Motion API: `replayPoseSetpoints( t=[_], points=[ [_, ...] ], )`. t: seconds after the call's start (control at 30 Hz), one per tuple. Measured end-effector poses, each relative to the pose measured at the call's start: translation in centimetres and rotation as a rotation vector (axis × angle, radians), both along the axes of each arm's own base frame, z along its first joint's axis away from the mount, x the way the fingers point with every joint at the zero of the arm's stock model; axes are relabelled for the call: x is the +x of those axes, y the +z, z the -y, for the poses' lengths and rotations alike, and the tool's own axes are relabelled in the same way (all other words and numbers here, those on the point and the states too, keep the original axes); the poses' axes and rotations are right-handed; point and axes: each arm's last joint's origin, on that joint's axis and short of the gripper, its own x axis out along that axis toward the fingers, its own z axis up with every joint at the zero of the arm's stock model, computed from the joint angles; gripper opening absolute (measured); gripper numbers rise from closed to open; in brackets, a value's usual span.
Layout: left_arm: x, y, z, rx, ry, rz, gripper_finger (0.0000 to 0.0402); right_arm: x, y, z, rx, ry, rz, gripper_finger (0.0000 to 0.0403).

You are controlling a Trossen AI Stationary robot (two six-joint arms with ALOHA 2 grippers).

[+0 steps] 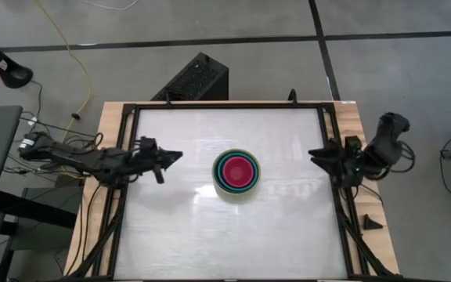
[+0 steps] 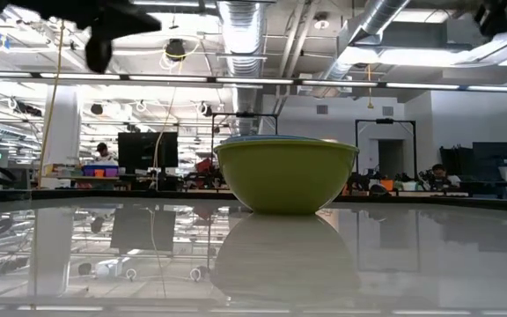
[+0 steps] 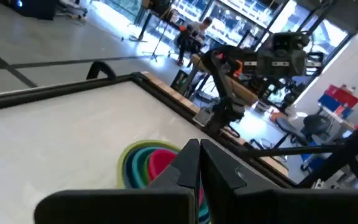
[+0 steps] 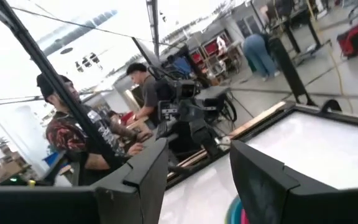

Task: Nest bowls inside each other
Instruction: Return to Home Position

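Note:
The bowls [image 1: 236, 172] stand nested in one stack at the table's middle, pink innermost, then green, teal and light blue rims around it. In the low view the olive-green outer bowl [image 2: 286, 174] rests on its base on the table. The left wrist view shows the stack's rims [image 3: 146, 163]. My left gripper [image 1: 177, 156] is shut with nothing in it, raised at the table's left side, pointing toward the stack. My right gripper [image 1: 313, 153] is open and holds nothing, raised over the table's right edge. Its fingers [image 4: 148, 171] stand well apart.
A wooden border and black frame [image 1: 210, 105] run around the white tabletop. A small black piece [image 1: 370, 222] lies on the right border. People stand and sit in the room beyond the table [image 4: 67, 134]. Free room lies all around the stack.

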Motion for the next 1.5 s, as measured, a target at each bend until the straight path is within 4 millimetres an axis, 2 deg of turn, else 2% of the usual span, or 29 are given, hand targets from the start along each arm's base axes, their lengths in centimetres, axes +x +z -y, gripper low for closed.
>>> replayPoseSetpoints(
  t=[0.13,0.3,0.57,0.7,0.83,0.97,1.1,1.23,1.4,1.5],
  points=[
    [-2.0,-2.2,0.3,0.003,0.007,0.013,0.0,-1.1,-1.1,1.0,-0.002,-0.006,-0.01,0.0205],
    [-3.4,-3.7,0.4,0.057,0.024,0.063,0.0,-1.5,-3.6,1.6,0.008,-0.031,0.059,0.0205],
    [-4.7,-5.0,0.0,0.166,0.036,0.125,0.0,-1.7,-7.2,1.8,-0.072,-0.071,0.322,0.0188],
    [-4.9,-4.9,0.0,0.244,0.045,0.114,0.0,-1.8,-7.2,1.7,-0.163,-0.05,0.356,0.016],
    [-5.2,-4.7,-0.3,0.316,0.068,0.106,0.0,-1.5,-7.5,1.5,-0.19,-0.035,0.323,0.0137],
    [-5.2,-4.7,-0.7,0.347,0.04,0.11,0.0,-0.6,-9.0,1.0,-0.173,0.008,0.198,0.0128],
    [-4.9,-5.4,-1.2,0.29,-0.027,0.074,0.0,0.3,-10.7,1.0,-0.099,0.053,0.079,0.0127],
    [-4.6,-6.2,-1.6,0.208,-0.104,0.034,0.0,0.9,-11.4,1.4,-0.051,0.081,0.036,0.0127],
    [-4.5,-6.5,-2.2,0.171,-0.113,0.016,0.0,1.6,-12.3,2.5,-0.019,0.096,-0.036,0.0127],
    [-4.5,-7.8,-2.6,0.128,-0.111,0.011,0.0,1.8,-12.8,3.2,0.011,0.119,-0.082,0.0127]
  ],
)
